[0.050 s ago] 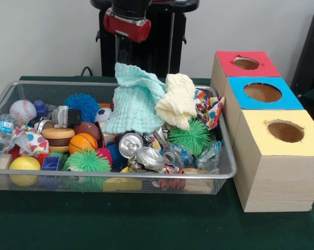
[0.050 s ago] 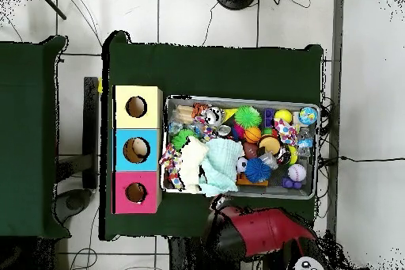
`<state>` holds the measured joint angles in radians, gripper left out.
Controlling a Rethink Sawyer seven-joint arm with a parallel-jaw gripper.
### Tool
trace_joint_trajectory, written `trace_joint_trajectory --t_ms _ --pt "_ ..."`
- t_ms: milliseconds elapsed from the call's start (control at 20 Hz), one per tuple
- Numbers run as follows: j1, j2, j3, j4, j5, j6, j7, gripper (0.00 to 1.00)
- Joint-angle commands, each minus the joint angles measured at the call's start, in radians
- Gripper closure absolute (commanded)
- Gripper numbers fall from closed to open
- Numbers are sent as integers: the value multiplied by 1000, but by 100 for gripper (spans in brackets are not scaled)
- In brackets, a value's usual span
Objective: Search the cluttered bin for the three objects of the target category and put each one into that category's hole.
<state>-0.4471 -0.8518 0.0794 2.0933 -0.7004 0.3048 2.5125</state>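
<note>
Here the green table carries a wire mesh bin with three hole boxes just beside it: yellow box, blue box, red box. Probably they stand in a row so each category has its own drop. The target category is not stated; candidates lie in the bin, among them a mint cloth and cream cloth draped over the clutter, crushed cans, spiky balls and a baseball. The arm sits drawn back behind the bin. The overhead view shows all three holes empty-looking and the arm's red body; whether its fingers are parted or closed, I cannot tell.
</note>
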Motion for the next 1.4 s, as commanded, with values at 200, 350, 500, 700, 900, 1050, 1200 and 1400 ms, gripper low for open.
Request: trace_joint_trajectory --t_ms 200,350,500,700,900,1050,1200,1400 --pt "-29 51 170 -231 54 285 -223 100" --pt "-29 63 186 -276 47 329 -232 100" --pt "-31 71 198 -298 32 354 -230 100" --pt "-31 77 204 -303 30 400 -227 100" --pt "-54 80 233 -305 -5 391 -272 0" --pt "-74 79 250 -310 -32 377 -317 0" --pt "-110 102 277 -308 -35 361 -334 0" --pt "-118 120 287 -279 -36 325 -276 0"
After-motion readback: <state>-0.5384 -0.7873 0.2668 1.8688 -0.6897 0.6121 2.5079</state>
